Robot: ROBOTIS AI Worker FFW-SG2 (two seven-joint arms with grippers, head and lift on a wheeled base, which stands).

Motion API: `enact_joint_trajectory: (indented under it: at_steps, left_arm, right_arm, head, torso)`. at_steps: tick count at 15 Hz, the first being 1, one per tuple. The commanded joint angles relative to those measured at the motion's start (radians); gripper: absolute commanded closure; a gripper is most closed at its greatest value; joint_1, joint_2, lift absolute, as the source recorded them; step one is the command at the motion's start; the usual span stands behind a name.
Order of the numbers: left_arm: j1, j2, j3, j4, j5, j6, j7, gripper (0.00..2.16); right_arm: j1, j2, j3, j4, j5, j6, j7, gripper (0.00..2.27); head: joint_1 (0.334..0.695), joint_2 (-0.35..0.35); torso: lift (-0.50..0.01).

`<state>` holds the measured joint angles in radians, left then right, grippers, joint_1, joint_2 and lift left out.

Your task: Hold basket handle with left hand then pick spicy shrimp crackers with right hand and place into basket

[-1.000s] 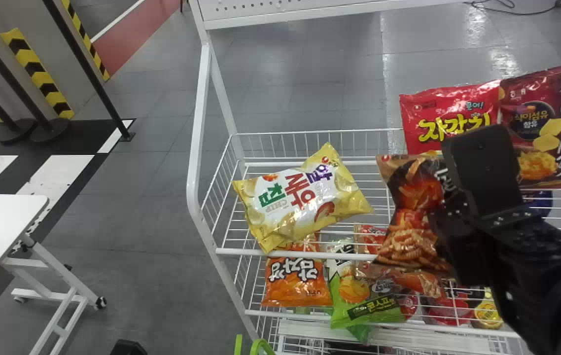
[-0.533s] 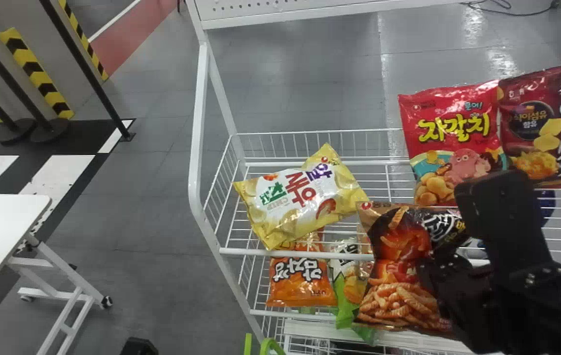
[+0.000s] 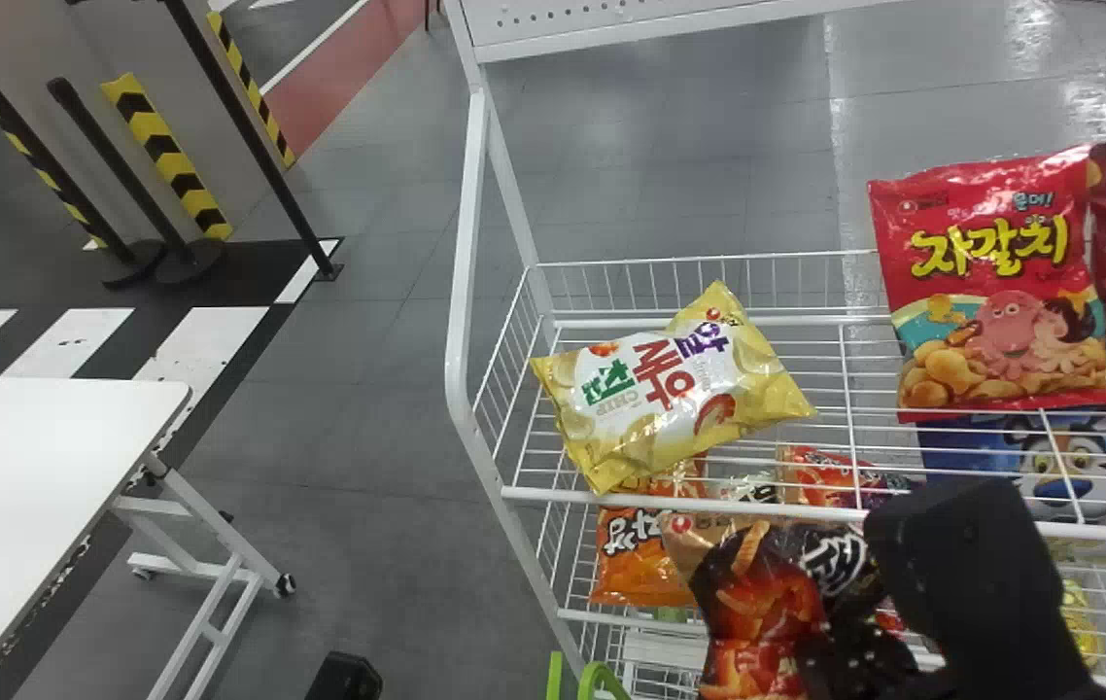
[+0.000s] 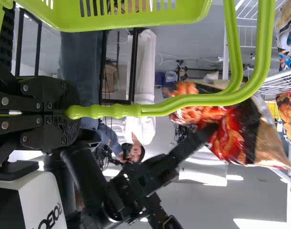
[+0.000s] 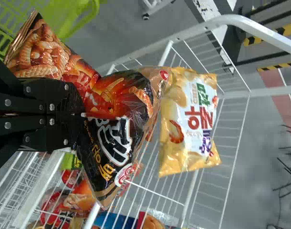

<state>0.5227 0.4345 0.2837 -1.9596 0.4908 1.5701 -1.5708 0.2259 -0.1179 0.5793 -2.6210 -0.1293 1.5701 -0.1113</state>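
Crackers [image 3: 762, 608] hang at the near side of the rack [image 3: 464, 292], jaws of the right gripper [image 5: 81, 115] clamped mid-bag. Left gripper [image 4: 73, 112] has jaws clamped on basket handle [image 4: 117, 110], presumably steadying basket [image 4: 136, 21] for the drop.

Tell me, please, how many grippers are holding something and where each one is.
2: the left gripper is on the basket's handle, and the right gripper holds the spicy shrimp crackers by the white rack.
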Motion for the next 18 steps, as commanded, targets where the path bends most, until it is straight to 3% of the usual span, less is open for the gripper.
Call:
enact_joint_trajectory:
  at_steps: [1, 7, 8, 9, 11, 12, 18]
  left_arm:
    - [-0.003, 0.0, 0.0, 0.002, 0.0, 0.001, -0.01, 2.13]
    - [-0.009, 0.0, -0.003, 0.008, 0.002, 0.001, -0.01, 2.13]
    - [-0.009, 0.0, -0.003, 0.008, 0.003, 0.001, -0.01, 2.13]
    - [-0.009, 0.0, -0.003, 0.007, 0.005, 0.001, -0.01, 2.13]
    - [-0.009, 0.0, -0.001, 0.007, 0.005, 0.001, -0.01, 2.13]
    - [-0.009, 0.0, 0.0, 0.007, 0.006, 0.001, -0.01, 2.13]
    - [-0.009, 0.0, -0.001, 0.005, 0.009, 0.001, -0.01, 2.13]
  right_arm:
    - [0.033, -0.025, 0.039, -0.005, -0.004, 0.002, 0.001, 2.25]
    - [0.056, -0.04, 0.155, 0.088, -0.021, 0.002, 0.004, 2.25]
    - [0.05, -0.04, 0.171, 0.116, -0.023, 0.002, 0.004, 2.12]
    - [0.049, -0.046, 0.172, 0.147, -0.041, 0.002, 0.009, 1.64]
    - [0.033, -0.049, 0.172, 0.167, -0.078, 0.002, 0.01, 0.07]
    - [0.032, -0.051, 0.171, 0.167, -0.084, 0.002, 0.01, 0.0]
    - [0.084, -0.08, 0.086, 0.107, -0.079, 0.002, 0.009, 0.05]
  head:
    - [0.695, 0.35]
    - [0.695, 0.35]
    - [0.695, 0.35]
    - [0.695, 0.35]
    - [0.695, 0.35]
    - [0.695, 0.35]
    - [0.695, 0.35]
  torso:
    - [-0.007]
    - [-0.007]
    - [-0.007]
    - [-0.007]
    - [-0.007]
    - [-0.007]
    - [-0.007]
